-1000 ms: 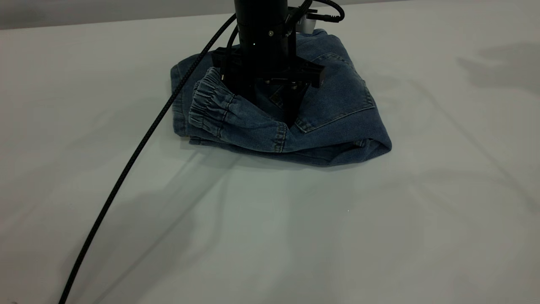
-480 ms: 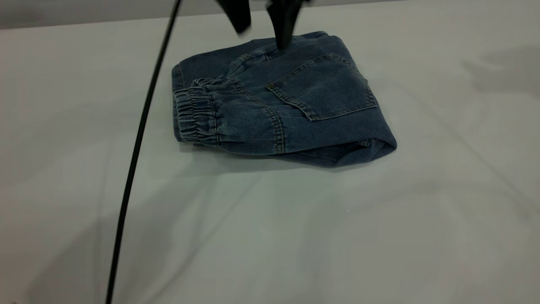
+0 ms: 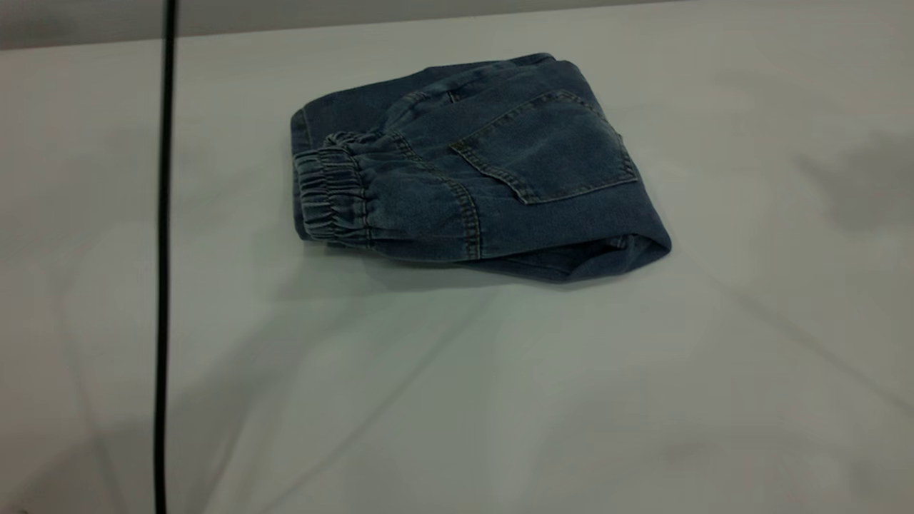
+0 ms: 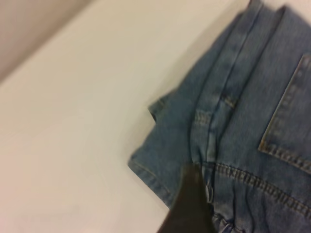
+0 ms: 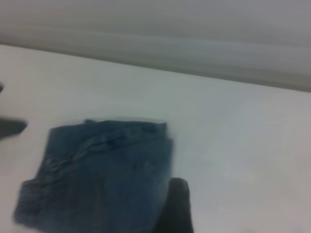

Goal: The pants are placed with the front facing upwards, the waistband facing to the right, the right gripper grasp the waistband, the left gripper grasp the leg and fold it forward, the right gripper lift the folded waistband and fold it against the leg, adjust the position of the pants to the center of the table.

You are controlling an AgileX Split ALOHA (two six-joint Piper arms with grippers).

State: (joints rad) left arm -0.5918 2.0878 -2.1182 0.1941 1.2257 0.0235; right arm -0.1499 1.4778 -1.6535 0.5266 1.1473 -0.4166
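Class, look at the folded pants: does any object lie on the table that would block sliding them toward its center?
Nothing visible does. The pants lie alone on the table; only a black cable hangs left of them.

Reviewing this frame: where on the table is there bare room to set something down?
Nearly everywhere: the table is bare in front of the folded pants and to their right. On their left a black cable hangs across the view. Only the pants' own patch is occupied.
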